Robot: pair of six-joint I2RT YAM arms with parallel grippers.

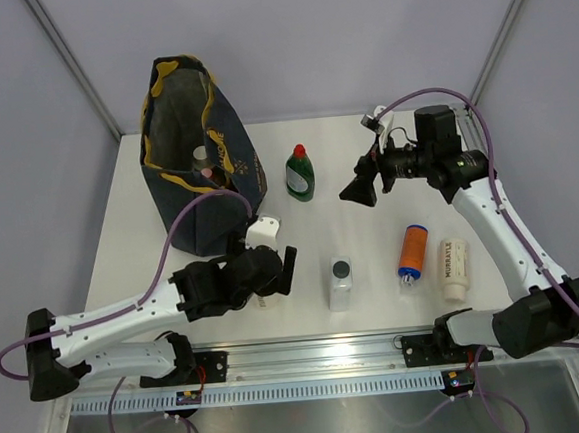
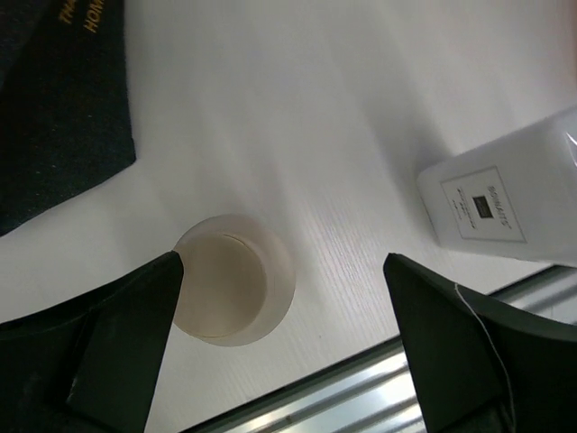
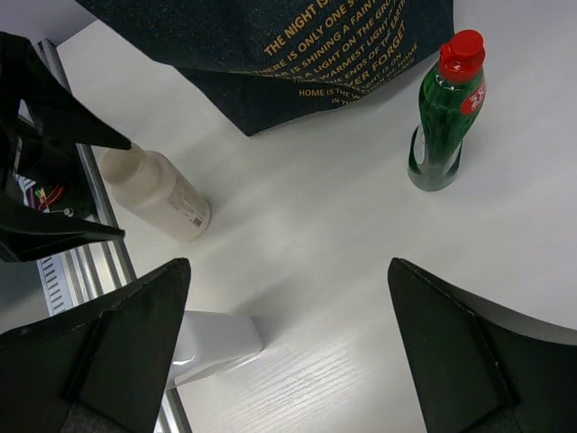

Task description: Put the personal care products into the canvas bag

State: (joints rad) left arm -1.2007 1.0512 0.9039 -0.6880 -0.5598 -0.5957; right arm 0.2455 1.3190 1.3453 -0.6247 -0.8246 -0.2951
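The navy canvas bag (image 1: 189, 154) (image 3: 270, 45) with mustard trim stands at the back left, and a pale bottle top (image 1: 201, 155) shows in its mouth. On the table are a green bottle with a red cap (image 1: 299, 173) (image 3: 446, 113), a clear whitish bottle (image 1: 341, 283) (image 2: 505, 203) (image 3: 212, 343), an orange bottle with a clear cap (image 1: 412, 253) and a cream tube (image 1: 454, 269). My left gripper (image 1: 279, 275) (image 2: 281, 271) is open over a cream bottle (image 2: 233, 280) (image 3: 153, 191), which sits by its left finger. My right gripper (image 1: 359, 186) (image 3: 288, 271) hangs open and empty above the table's middle.
A metal rail (image 1: 320, 354) (image 2: 361, 388) runs along the near table edge, close to the left gripper and the cream bottle. Grey walls close the back and sides. The left arm's fingers (image 3: 54, 180) show at the left of the right wrist view.
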